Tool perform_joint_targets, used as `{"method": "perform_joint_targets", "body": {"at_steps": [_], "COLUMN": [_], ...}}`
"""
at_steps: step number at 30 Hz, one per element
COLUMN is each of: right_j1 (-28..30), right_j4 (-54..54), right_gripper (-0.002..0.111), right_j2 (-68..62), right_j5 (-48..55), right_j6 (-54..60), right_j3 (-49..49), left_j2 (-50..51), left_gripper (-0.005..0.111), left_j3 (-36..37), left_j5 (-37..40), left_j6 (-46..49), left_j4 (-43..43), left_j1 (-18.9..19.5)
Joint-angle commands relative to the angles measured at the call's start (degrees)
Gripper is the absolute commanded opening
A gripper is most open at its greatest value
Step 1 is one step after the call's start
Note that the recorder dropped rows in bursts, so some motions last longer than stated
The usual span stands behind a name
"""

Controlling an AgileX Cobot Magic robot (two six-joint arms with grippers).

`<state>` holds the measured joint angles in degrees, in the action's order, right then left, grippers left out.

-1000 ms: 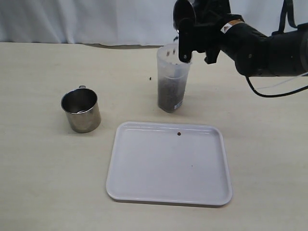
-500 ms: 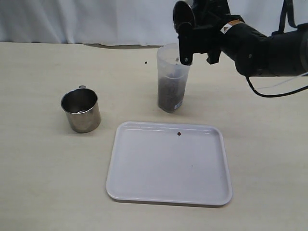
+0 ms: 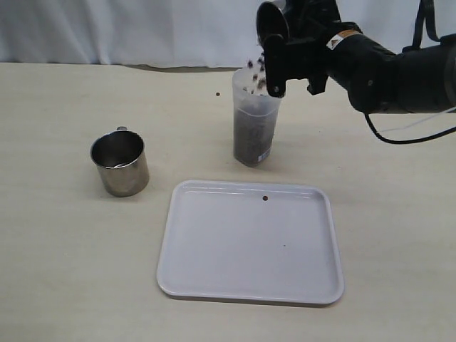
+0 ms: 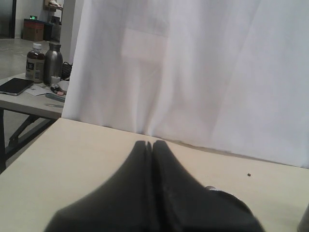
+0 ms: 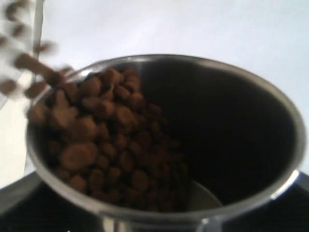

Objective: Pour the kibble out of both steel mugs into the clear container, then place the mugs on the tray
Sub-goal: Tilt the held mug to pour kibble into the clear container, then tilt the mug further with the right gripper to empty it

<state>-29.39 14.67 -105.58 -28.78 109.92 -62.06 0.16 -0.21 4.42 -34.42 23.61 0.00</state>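
Note:
My right gripper (image 3: pixel 291 55) is shut on a steel mug (image 3: pixel 273 23), which it holds tipped over the rim of the clear container (image 3: pixel 254 121). Kibble (image 3: pixel 255 69) drops from the mug's lip into the container, which is over half full of brown pellets. In the right wrist view the mug (image 5: pixel 222 121) lies on its side with kibble (image 5: pixel 96 140) sliding out. The second steel mug (image 3: pixel 120 162) stands upright at the left and looks empty. The white tray (image 3: pixel 249 246) lies in front. My left gripper (image 4: pixel 152 145) is shut on nothing and is out of the exterior view.
One stray pellet (image 3: pixel 265 198) lies on the tray near its far rim. Another pellet (image 3: pixel 216 93) lies on the table left of the container. A white curtain closes off the back. A side table with bottles (image 4: pixel 43 63) stands beyond the table's edge.
A fresh burst of kibble is spilling from the tilted mug; half a second ago nothing was falling. A stray pellet on the table has bounced farther back. The left mug and tray are unmoved.

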Motion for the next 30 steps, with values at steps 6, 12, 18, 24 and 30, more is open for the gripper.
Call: {"method": "perform_joint_targets", "body": {"at_steps": [6,12,18,24,30], "right_j1": [-0.1,-0.1,-0.1,-0.1,-0.1], "right_j4": [-0.8,-0.8,-0.8,-0.8,-2.2], "right_gripper": [0.005,0.005,0.005,0.005,0.005], "right_j2": [0.3,0.3,0.3,0.3,0.3], "right_j5": [-1.5,-1.5,-1.5,-1.6,-1.6], "right_j6": [3.0,4.2,6.4,6.3,6.5], "right_j3": [-0.6,-0.6,-0.6,-0.6,-0.6], "left_j2": [-0.2,-0.2,-0.2,-0.2,-0.2], "left_gripper": [0.0,0.0,0.0,0.0,0.0], "left_j3": [0.2,0.2,0.2,0.2,0.2], "left_j5": [-0.9,-0.9,-0.9,-0.9,-0.3], "left_j6": [-0.1,-0.1,-0.1,-0.1,-0.1], "left_j4": [-0.1,-0.1,-0.1,-0.1,-0.1], "left_j1": [-0.2,-0.2,-0.2,-0.2,-0.2]}}
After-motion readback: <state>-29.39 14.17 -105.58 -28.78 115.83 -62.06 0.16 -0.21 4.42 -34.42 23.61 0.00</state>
